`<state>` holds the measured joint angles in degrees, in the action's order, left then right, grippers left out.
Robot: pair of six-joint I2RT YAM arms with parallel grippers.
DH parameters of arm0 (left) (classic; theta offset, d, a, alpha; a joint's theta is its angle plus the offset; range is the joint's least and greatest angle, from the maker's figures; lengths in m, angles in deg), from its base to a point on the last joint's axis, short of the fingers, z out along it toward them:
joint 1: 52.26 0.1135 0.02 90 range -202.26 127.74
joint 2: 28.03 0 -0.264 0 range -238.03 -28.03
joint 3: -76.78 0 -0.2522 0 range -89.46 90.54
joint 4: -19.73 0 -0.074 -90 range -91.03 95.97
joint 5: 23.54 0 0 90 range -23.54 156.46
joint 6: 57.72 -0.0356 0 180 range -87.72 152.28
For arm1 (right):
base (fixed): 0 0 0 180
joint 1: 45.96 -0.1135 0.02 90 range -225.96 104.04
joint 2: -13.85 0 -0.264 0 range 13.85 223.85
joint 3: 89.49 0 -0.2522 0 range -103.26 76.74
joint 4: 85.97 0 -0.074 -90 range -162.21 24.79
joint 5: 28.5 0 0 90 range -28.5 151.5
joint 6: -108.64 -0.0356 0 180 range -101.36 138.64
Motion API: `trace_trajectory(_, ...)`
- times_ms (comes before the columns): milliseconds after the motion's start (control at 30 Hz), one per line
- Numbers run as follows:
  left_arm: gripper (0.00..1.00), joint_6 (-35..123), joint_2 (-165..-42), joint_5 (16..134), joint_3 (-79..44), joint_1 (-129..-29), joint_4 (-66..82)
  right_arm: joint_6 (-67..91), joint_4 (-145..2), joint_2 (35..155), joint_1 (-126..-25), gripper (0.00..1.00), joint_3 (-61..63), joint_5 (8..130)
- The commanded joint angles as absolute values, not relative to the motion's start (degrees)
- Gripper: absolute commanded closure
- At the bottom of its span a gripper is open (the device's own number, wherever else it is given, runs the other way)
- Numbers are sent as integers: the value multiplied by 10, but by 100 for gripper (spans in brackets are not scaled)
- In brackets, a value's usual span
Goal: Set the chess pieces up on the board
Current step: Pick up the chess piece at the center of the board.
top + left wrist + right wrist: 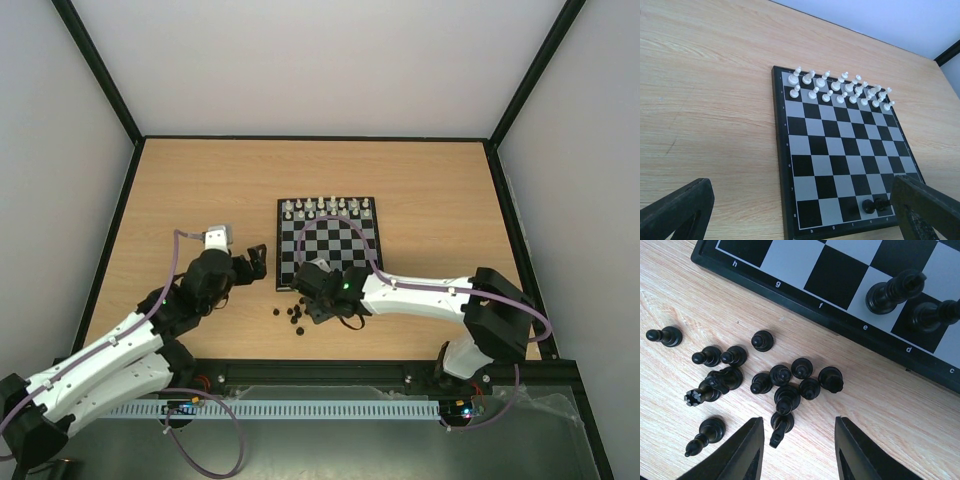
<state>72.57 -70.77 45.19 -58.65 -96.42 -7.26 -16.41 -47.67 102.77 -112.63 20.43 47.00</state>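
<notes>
Blk pieces (787, 397), blk/grey checkered board (840, 150), tan table (200, 190).

**Robotics laboratory test cell.** A wood-grain counter (200, 190) is enclosed by plain white walls (320, 60) set in a black frame (100, 68). The left arm (110, 355) and the right arm (420, 295) are bolted to a metal rail (320, 408) at its near edge. Purple cables (177, 255) run along both arms.

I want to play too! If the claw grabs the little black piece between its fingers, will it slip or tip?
Probably light: the black piece looks tiny beside the right claw. Its glossy, rounded shape might slip when squeezed. With other black pieces crowded just past it, a nudge could knock some over.
</notes>
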Motion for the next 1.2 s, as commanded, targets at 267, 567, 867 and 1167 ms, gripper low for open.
trace_trajectory(267, 1, 732, -678, 440, -589, -969, -101, -192, -458, 1056, -1139, 68, 196, 469)
trace_trajectory(567, 0, 737, -681, 444, -595, -969, -93, -188, -466, 1072, -1142, 72, 189, 472)
trace_trajectory(867, 0, 737, -682, 441, -597, -969, -86, -180, -470, 1096, -1142, 77, 173, 475)
trace_trajectory(1167, 1, 737, -678, 440, -600, -969, -87, -180, -468, 1116, -1143, 86, 155, 473)
